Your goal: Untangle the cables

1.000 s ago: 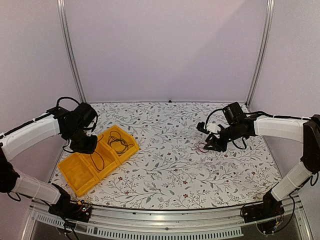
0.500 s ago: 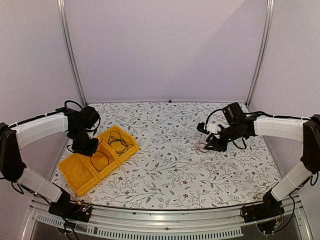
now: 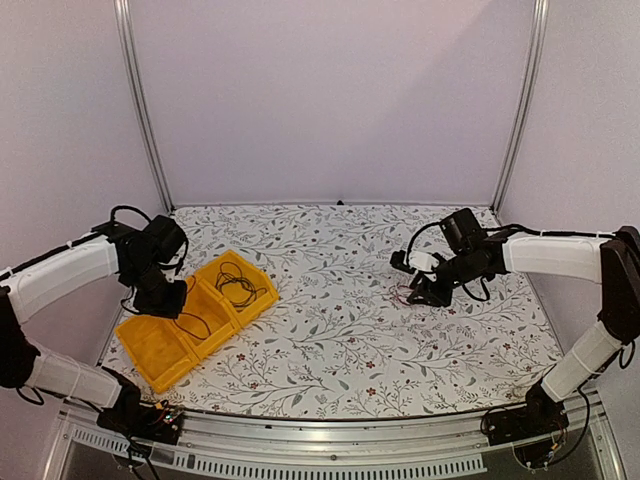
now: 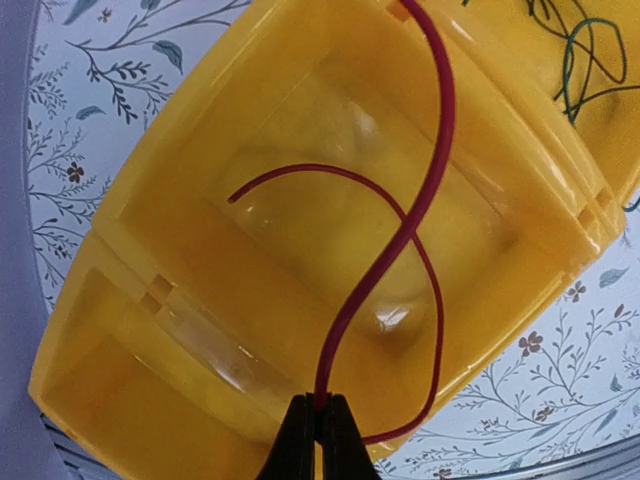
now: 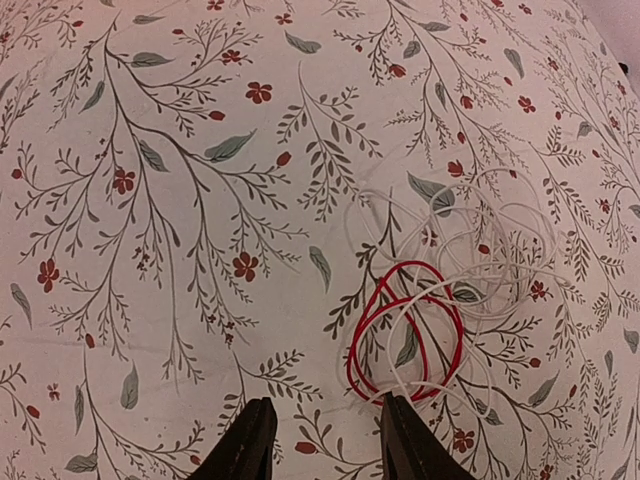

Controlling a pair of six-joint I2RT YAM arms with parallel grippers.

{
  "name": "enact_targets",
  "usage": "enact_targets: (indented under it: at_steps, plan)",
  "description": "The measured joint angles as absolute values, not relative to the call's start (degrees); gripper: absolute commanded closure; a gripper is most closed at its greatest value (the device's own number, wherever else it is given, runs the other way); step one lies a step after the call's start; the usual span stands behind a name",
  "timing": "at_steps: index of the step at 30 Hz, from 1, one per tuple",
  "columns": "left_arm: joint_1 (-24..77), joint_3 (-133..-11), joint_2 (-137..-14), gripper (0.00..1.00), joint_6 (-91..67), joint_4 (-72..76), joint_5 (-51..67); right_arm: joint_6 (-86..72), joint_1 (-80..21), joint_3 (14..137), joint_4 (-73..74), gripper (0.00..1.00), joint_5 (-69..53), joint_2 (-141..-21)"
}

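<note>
Cables [image 5: 445, 290], red and white, are lying tangled on the surface [image 5: 150, 300], likely light and limp. Your left end effector [image 4: 320, 410] is pinching a red cable [image 4: 448, 100] over the yellow bin [image 4: 150, 170]. Your right end effector [image 5: 325, 420] is hovering open, so take an outer red loop.

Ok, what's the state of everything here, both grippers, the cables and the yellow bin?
Left gripper: shut on the red cable.
Red cable: pinched, curling over the bin's middle compartment.
Right gripper: open, holding nothing, beside the tangle.
Tangle: red and white loops entwined on the table.
Yellow bin: upright, dark cable in its end compartment.
</note>
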State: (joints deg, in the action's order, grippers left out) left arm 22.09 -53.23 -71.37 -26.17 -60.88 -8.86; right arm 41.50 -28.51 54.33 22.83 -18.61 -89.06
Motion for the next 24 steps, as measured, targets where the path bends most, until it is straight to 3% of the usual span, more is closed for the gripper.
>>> enact_targets:
  at_steps: [15,24]
  plan:
    - [22.1,-51.9,-73.0,1.00,-28.1,-62.5,-5.6,41.8,-28.6,54.3,22.9,0.60,-18.1,-89.1]
    - [22.1,-58.5,-83.1,1.00,-26.2,-60.8,-6.2,42.1,-28.6,54.3,22.9,0.59,-17.2,-89.1]
